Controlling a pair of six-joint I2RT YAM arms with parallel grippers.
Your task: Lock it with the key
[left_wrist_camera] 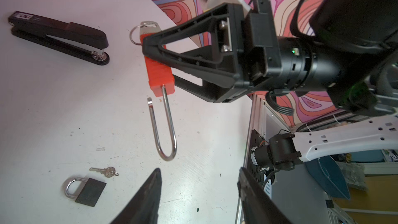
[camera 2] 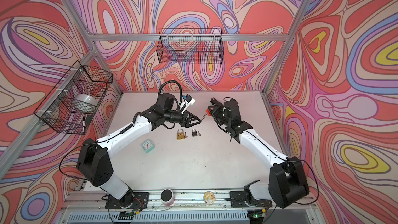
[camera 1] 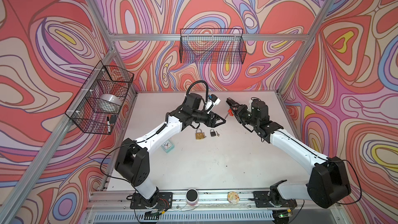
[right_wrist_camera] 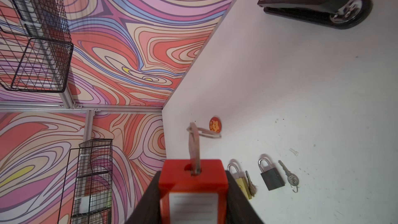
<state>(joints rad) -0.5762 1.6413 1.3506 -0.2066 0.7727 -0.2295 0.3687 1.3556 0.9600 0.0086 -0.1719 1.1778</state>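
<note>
My right gripper [right_wrist_camera: 193, 192] is shut on the body of a red padlock [right_wrist_camera: 192, 175], held above the table in both top views [camera 1: 231, 112] [camera 2: 207, 111]. A silver key [right_wrist_camera: 195, 147] with a ring sticks out of the padlock's keyhole end [left_wrist_camera: 148, 28]. The long steel shackle [left_wrist_camera: 167, 130] hangs out of the other end, one leg free of the body. My left gripper [left_wrist_camera: 199, 170] is open and holds nothing, its fingertips just short of the shackle's bend [camera 1: 224, 121].
On the white table lie a brass padlock [camera 1: 199, 134] with a key, a small black padlock [camera 1: 212, 133] with a key [left_wrist_camera: 105, 171], a black stapler [left_wrist_camera: 58, 36] and a mint clock [camera 1: 167, 146]. Wire baskets [camera 1: 212, 46] [camera 1: 101, 98] hang on the walls.
</note>
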